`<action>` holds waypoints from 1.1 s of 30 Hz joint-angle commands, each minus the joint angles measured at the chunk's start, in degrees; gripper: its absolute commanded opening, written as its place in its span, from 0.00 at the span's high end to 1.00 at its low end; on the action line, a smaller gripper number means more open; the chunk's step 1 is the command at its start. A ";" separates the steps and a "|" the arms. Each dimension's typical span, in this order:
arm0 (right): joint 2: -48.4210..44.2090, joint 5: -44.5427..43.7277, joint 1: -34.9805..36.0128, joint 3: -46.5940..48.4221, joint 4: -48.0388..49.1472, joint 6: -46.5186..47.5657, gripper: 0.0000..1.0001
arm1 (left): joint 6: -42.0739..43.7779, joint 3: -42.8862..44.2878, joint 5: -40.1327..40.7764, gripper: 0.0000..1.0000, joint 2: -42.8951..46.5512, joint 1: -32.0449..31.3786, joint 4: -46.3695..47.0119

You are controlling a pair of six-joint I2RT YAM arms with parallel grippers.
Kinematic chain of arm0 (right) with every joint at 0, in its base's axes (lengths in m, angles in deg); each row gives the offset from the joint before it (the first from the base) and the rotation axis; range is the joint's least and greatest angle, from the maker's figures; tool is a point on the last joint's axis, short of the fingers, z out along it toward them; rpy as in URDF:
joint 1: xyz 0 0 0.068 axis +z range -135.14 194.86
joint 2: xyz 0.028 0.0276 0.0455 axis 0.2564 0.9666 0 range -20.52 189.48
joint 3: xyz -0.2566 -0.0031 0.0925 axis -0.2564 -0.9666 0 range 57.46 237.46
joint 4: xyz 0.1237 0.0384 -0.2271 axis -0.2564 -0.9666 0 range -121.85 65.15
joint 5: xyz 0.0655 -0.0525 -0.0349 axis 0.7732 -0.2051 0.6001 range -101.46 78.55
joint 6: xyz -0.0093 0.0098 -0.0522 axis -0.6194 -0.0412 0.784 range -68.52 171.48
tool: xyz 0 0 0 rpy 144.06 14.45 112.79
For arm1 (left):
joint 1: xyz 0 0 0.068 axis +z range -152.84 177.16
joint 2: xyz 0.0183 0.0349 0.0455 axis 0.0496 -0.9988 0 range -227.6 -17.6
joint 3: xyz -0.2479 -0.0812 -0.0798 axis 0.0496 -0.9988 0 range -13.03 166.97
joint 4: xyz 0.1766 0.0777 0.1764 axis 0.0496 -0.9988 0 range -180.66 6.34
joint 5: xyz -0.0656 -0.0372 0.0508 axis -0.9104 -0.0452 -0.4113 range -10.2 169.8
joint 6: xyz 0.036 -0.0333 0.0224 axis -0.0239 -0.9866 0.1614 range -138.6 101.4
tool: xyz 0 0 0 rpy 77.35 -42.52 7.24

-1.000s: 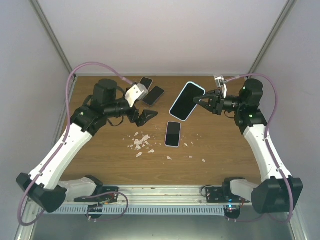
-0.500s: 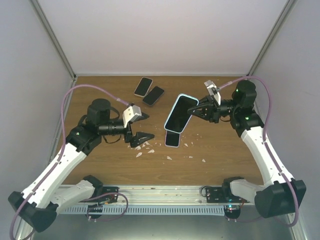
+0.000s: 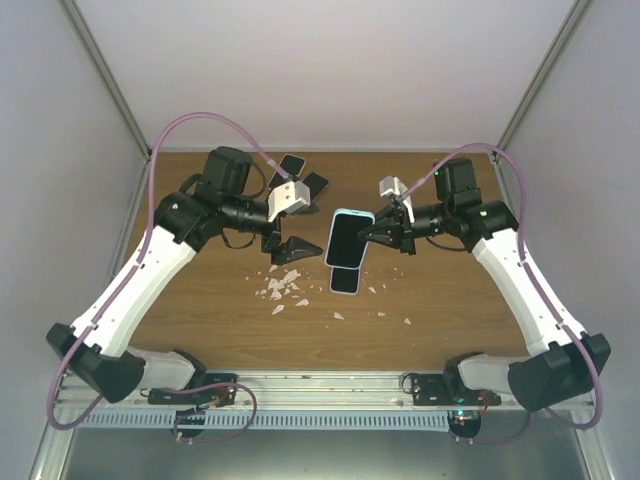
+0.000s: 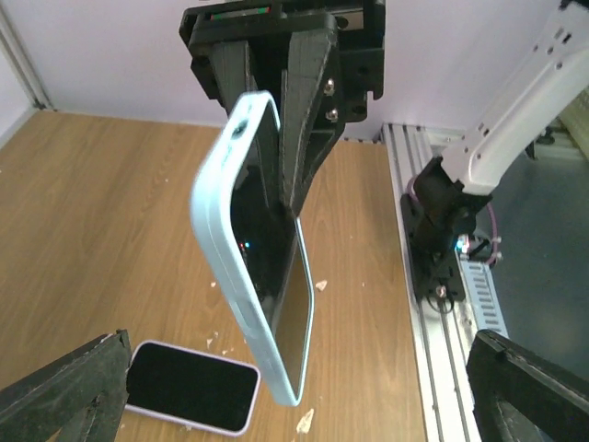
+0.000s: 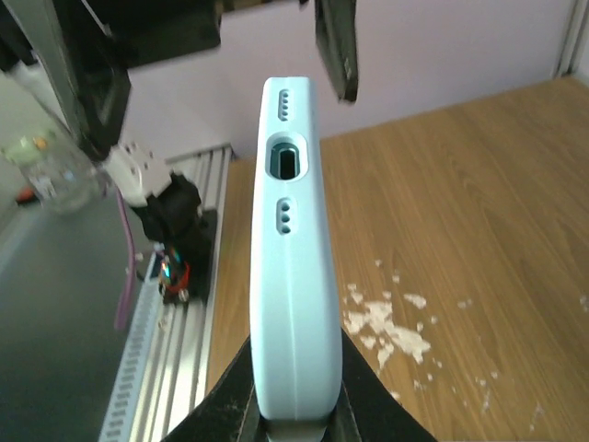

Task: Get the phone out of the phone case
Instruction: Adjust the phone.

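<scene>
My right gripper (image 3: 373, 233) is shut on the end of a phone in a light blue case (image 3: 348, 238) and holds it tilted above the table. In the right wrist view the case (image 5: 291, 267) shows edge-on, its port holes facing the camera, clamped between my fingers (image 5: 230, 396). In the left wrist view the phone (image 4: 262, 267) hangs from the right gripper (image 4: 296, 120), dark screen facing right. My left gripper (image 3: 298, 240) is open and empty just left of the phone, its jaws spread wide on either side of it without touching.
A second phone in a pale lilac case (image 3: 346, 280) lies flat on the wooden table (image 3: 450, 310) beneath the held one, also seen in the left wrist view (image 4: 193, 387). Two more phones (image 3: 316, 184) lie at the back. White crumbs (image 3: 282, 286) are scattered mid-table.
My right gripper has carried the blue-cased phone leftward toward the table's middle. My left arm has shifted a little sideways and brought its open gripper close to the phone's left side.
</scene>
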State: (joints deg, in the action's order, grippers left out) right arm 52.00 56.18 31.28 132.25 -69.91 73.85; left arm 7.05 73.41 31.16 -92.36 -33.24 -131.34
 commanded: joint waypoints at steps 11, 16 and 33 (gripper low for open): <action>1.85 -14.28 9.72 2.77 -11.34 15.25 1.00 | 10.12 8.66 7.74 0.29 -7.85 -6.28 -15.08; 2.15 -14.81 10.67 3.09 -11.43 15.38 1.00 | 9.68 9.24 8.94 0.45 -9.30 -8.99 -15.21; 2.11 -10.25 8.61 6.70 -8.35 9.64 0.20 | -1.22 6.46 0.71 1.00 -5.05 -3.69 -2.12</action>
State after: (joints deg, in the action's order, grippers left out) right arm 54.42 41.27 41.64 135.64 -82.85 87.42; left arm 11.10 81.60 39.92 -102.39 -40.89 -143.80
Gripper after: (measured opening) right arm 0.574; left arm 0.098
